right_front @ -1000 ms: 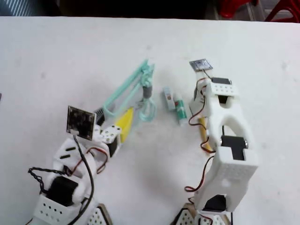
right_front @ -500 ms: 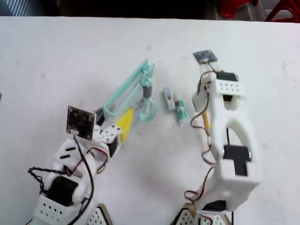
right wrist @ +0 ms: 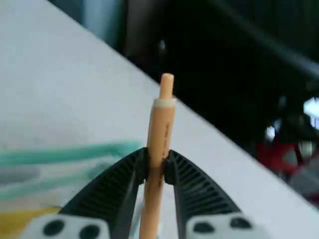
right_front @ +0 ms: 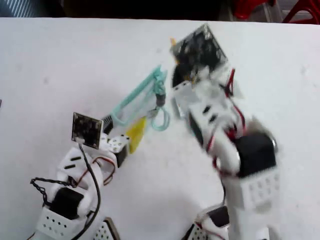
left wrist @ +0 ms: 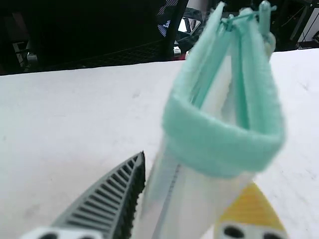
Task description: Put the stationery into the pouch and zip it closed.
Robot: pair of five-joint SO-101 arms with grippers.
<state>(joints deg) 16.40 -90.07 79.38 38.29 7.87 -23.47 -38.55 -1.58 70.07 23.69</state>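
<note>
A clear pouch with mint-green trim (right_front: 136, 99) lies slantwise at the table's middle. My left gripper (right_front: 127, 131) is shut on its near end. In the left wrist view the pouch (left wrist: 219, 124) sits between the black finger (left wrist: 109, 209) and the yellow finger (left wrist: 249, 211). My right gripper (right wrist: 157, 167) is shut on an orange pen (right wrist: 160, 129), which stands up between the jaws. In the high view the right arm (right_front: 215, 115) hangs just right of the pouch's far end, and the pen tip (right_front: 172, 42) pokes out past its camera board. The pouch's green edge (right wrist: 65, 154) shows below the pen.
A small white piece of stationery (right_front: 176, 107) peeks out beside the right arm, right of the pouch's loop (right_front: 160, 120); the arm hides what lies next to it. Bare white table (right_front: 60, 60) spreads to the left and far side. Red chairs (right_front: 295, 7) stand beyond the far edge.
The right arm has lifted the pen off the table and swung up and left, to just right of the pouch's far end. The left arm has stayed put with the pouch.
</note>
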